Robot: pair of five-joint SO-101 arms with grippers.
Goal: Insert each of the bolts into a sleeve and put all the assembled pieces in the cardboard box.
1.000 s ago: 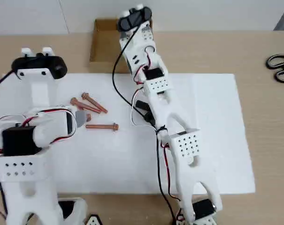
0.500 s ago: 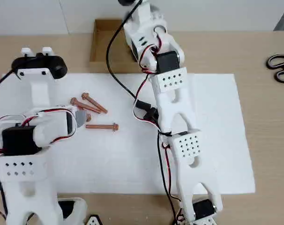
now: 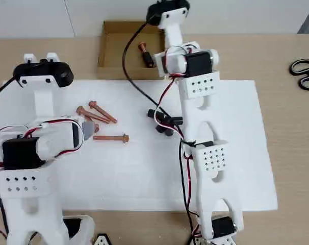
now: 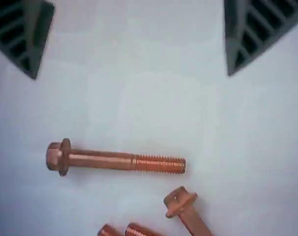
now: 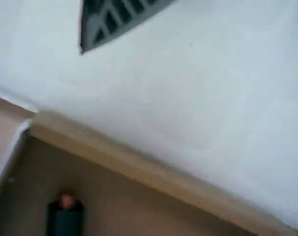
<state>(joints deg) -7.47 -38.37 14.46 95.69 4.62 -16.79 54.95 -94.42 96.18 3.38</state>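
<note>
L pincer point(image 4: 132, 73) hangs over the white sheet point(image 3: 236, 153), jaws spread wide w/ nothing btwn them. Its wrist view looks down on a lone bolt point(image 3: 111, 138), copper-coloured, lying flat on the sheet w/ nothing touching it. Near it, toward the far side of the sheet, lies a cluster of bolts point(image 3: 96, 112), same colour, shanks crossing or touching. L arm point(image 3: 22, 153) sits folded over the sheet's left part, just beside both.

R arm point(image 3: 198, 102) stretches across the sheet to the far side of the worktop point(image 3: 277, 51). R pincer point(image 3: 169, 15) is up at the near right corner of the cardboard box point(image 3: 109, 51). Can't tell from any view whether it is open or closed, and nothing is seen in it.

The box stands on the worktop, touching the sheet's far edge. Inside, close to its right wall, lies one assembled piece point(image 3: 147, 55): a copper bolt in a dark sleeve, head end poking out. R wrist view shows the same piece on the box floor, below the box rim.

Mid-sheet, by the R arm's cables, sit a few small dark pieces point(image 3: 166, 123), prob. loose sleeves, partly hidden by arm & wires. Scissors point(image 3: 305, 74) lie on the worktop at the right edge, well apart from the rest.
</note>
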